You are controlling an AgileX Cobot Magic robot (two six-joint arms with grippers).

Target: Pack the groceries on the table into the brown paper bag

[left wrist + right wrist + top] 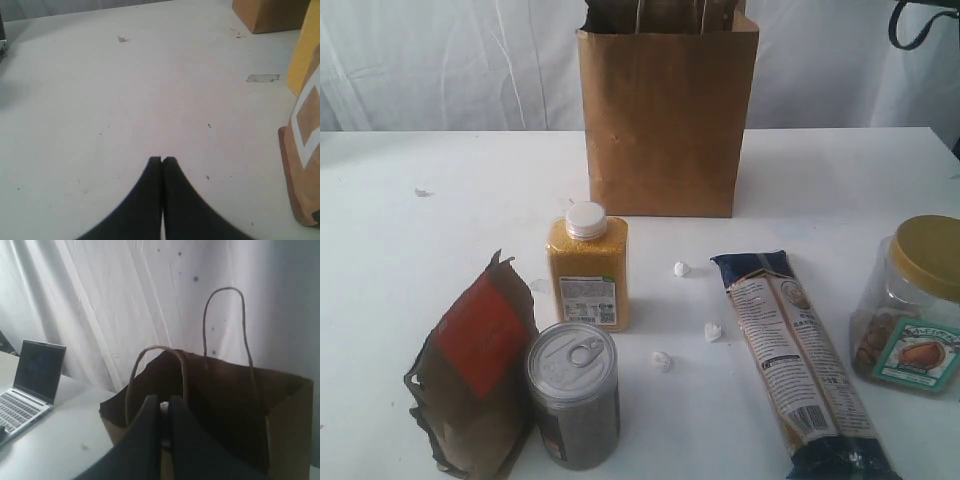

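the brown paper bag (pixel 665 120) stands upright and open at the back of the table (pixel 400 250). it is thin and probably light, so anything pushed against its wall could tip it; loads should go straight down through the mouth.

the long pasta packet (pixel 795 360) lies flat in front of the bag, off to its right. it looks stiff but brittle inside, with slick film, and is best pinched across the middle.

the orange-labelled brown pouch (pixel 475 370) sits furthest in front of the bag, to its left. it looks soft and crumpled; the folded top is the place to grip.

the gold-lidded clear jar (pixel 915 305), far right of the bag, is hard, smooth and likely heavy; take it by the neck under the lid.

the yellow-grain bottle (pixel 588 275) stands just in front of the bag, rigid, with flat sides to clamp.

the silver pull-tab can (pixel 575 395), beside the pouch, is heavy and slippery; grip it mid-body.

the left gripper (pixel 162 159) is closed and empty, held well above bare table left of the bag. the right gripper (pixel 163 401) hangs at the bag's mouth, fingers together; a pale speck shows between them, too small to tell.
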